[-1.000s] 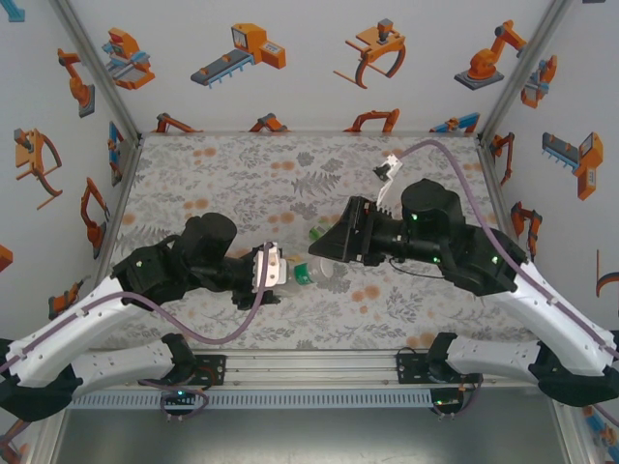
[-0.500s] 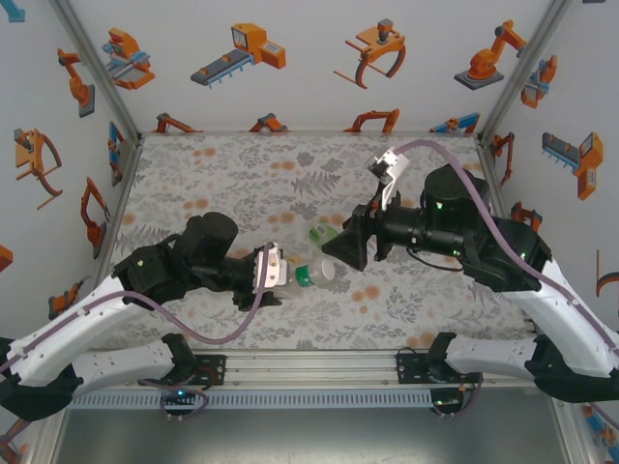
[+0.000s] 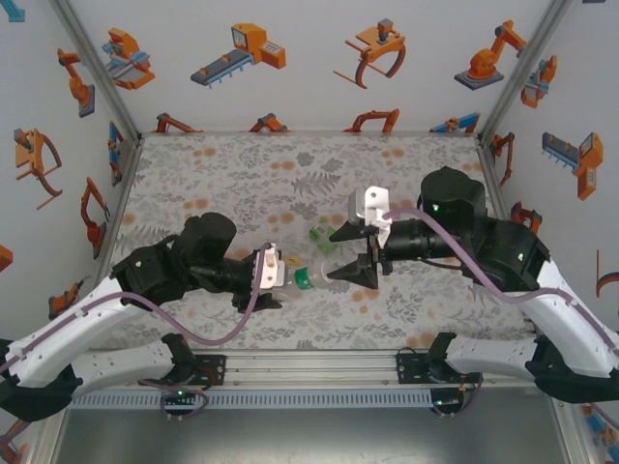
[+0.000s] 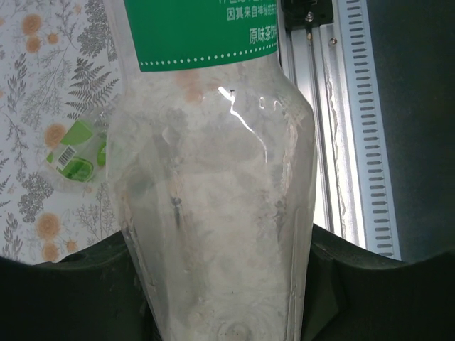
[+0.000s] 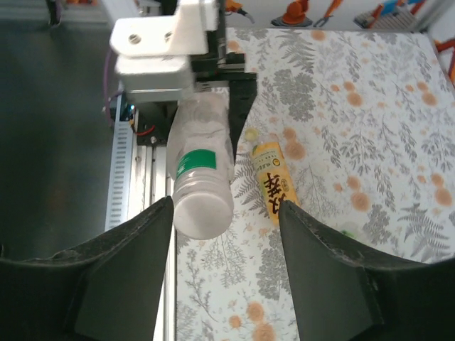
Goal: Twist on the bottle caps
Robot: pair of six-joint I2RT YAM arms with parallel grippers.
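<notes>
Bottle (image 4: 213, 213) in grasp of left end effector (image 3: 279, 272).

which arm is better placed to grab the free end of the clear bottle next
Right, probably. The left gripper is shut on the clear bottle, holding it level, so it is busy. The right gripper is open, with its fingers still short of the bottle's free end.

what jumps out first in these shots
The clear bottle with a green label, gripped in the left tool, points at the right arm. The right tool gapes open facing its free end. An amber bottle lies on the floral table beside it.
</notes>
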